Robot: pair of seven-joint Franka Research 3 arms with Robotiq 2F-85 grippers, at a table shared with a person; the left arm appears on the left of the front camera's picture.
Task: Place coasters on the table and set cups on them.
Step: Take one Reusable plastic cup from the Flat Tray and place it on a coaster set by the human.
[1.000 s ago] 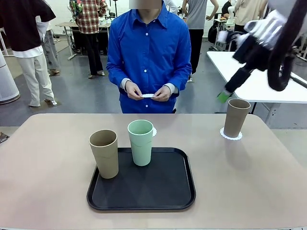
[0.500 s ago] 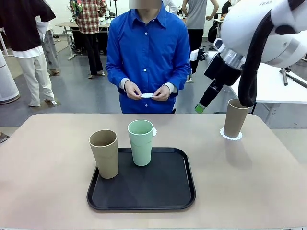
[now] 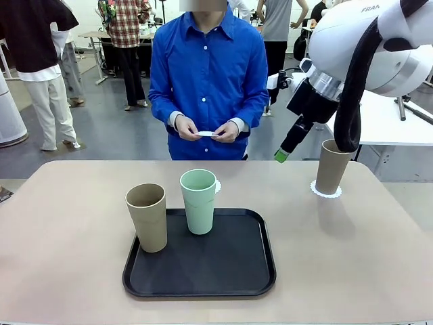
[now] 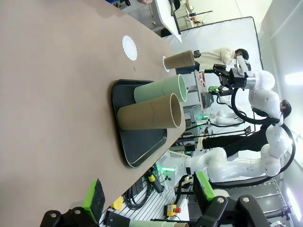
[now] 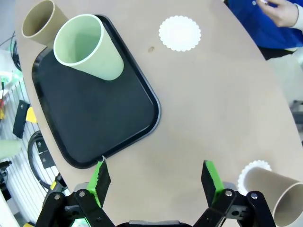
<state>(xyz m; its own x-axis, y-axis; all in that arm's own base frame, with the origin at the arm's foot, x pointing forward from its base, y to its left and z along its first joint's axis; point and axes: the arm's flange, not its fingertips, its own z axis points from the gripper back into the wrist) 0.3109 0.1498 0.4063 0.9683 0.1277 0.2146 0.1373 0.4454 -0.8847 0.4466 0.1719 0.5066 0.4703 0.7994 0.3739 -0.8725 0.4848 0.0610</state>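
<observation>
One tan cup stands upright on a coaster near the far right edge of the table. A second coaster lies bare on the table just behind the tray, and in the front view the green cup partly hides it. That cup stands upright on the tray's far part. The other tan cup stands at the tray's left edge. The person at the far side holds a small flat white piece between both hands; it is too small to tell what it is. The right gripper hangs above the table, between the tray and the cup on its coaster, jaws spread wide and empty. The left gripper is likewise spread and grasps nothing, well above table height and well apart from the tray.
</observation>
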